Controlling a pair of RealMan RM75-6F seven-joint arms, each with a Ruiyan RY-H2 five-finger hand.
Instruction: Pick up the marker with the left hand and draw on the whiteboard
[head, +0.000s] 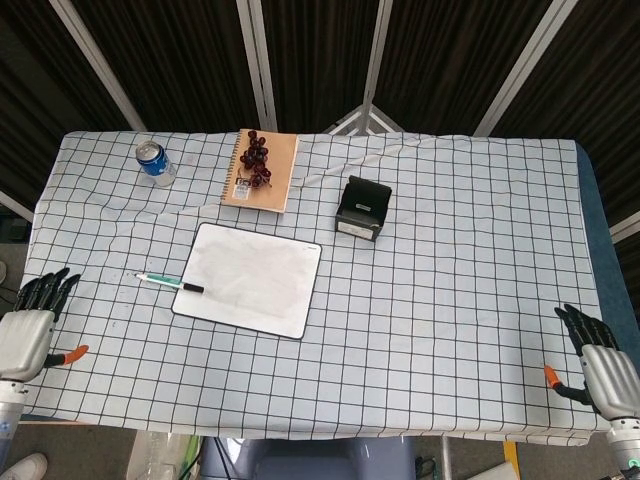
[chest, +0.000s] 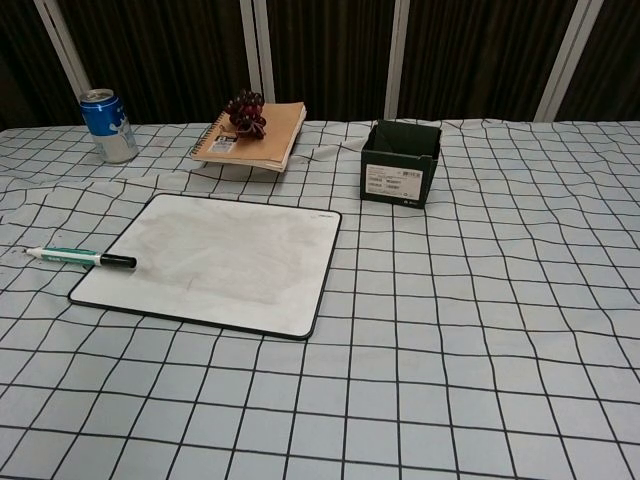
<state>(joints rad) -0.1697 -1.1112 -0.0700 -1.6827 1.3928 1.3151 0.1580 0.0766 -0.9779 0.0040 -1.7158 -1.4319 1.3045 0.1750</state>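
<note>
The left robot hand hangs at the near left edge of the surface, empty, its dark fingers stretched apart and pointing toward the far side of the table. The right robot hand sits off the near right corner, far from the whiteboard, also empty with fingers spread. Neither shows in the chest view.

The whiteboard lies flat on the checked cloth, its face faintly smudged grey. The marker lies at the whiteboard's left edge, its black cap resting on the board's rim and its green-and-white barrel running out leftward over the cloth; the chest view shows the marker the same way, cap on the whiteboard.

Beyond the whiteboard and to its right stands a dark open box with a white label on its near side. Straight beyond the whiteboard lies a brown spiral notebook with a bunch of dark grapes on top. Beyond the whiteboard to the left stands a blue can.
</note>
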